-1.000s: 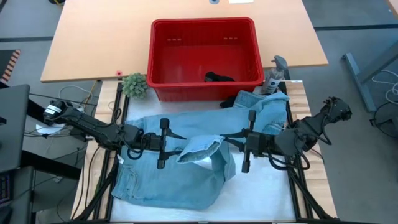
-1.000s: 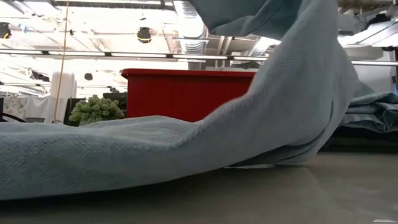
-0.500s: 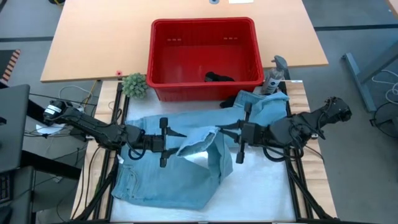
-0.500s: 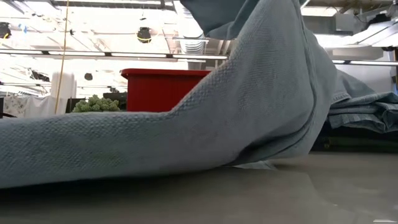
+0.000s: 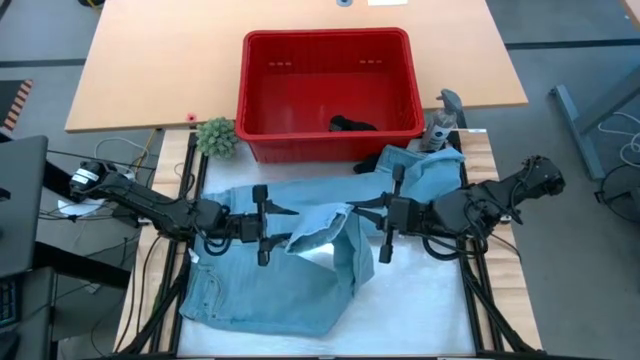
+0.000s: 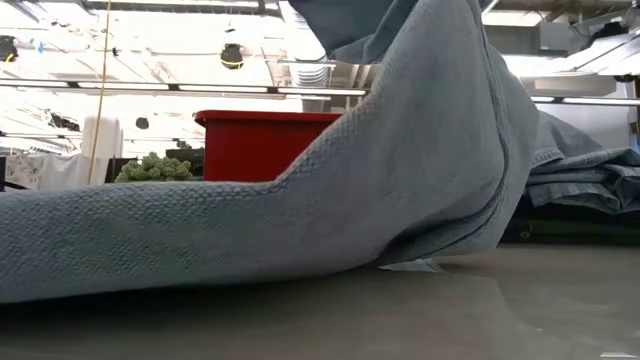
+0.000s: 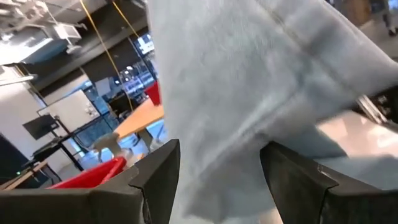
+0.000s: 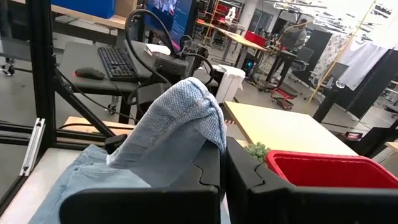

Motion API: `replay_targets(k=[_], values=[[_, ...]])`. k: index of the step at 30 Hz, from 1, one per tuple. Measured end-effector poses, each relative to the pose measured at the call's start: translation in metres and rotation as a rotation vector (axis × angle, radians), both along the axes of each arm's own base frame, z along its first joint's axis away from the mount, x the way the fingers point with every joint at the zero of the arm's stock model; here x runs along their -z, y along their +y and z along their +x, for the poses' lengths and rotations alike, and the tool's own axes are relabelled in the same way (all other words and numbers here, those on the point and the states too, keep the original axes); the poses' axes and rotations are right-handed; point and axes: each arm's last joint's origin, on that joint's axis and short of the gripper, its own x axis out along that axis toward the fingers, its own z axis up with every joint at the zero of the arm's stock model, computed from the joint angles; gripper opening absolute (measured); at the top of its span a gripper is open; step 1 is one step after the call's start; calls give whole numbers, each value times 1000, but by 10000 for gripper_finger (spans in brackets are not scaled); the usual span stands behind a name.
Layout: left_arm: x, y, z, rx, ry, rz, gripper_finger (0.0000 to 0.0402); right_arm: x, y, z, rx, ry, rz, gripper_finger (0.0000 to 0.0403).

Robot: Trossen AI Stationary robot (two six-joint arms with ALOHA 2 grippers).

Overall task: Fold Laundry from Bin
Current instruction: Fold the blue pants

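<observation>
High view, red bin [image 5: 262, 130] holding dark garment [image 5: 352, 124], right end effector [image 5: 366, 216] gripping jeans [image 5: 270, 290], left end effector [image 5: 283, 226] open.

Right end effector [image 5: 352, 211] and its pinched denim leg [image 5: 322, 228] now farther left, nearer the left end effector [image 5: 283, 217].

We see our left gripper's [image 7: 219, 180] 2 dark fingers [image 7: 154, 180] standing apart, with pale blue denim [image 7: 249, 81] hanging between and above them — it fills most of the view. Past the cloth lie a red bin rim [image 7: 93, 173], a tan tabletop [image 7: 142, 118] and a lit room beyond — all blurred.
</observation>
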Motion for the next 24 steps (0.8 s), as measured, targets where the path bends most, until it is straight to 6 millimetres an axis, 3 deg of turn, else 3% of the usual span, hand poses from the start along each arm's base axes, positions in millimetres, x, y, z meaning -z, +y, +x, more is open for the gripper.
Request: replay_targets(k=[13, 20, 24], values=[[2, -2, 5, 39, -28, -83, 201, 9, 0, 14, 0, 27, -6, 25], [8, -3, 6, 31, 27, -142, 117, 0, -7, 4, 87, -18, 4, 25], [10, -2, 6, 5, 45, -192, 49, -4, -10, 3, 96, -37, 12, 25]])
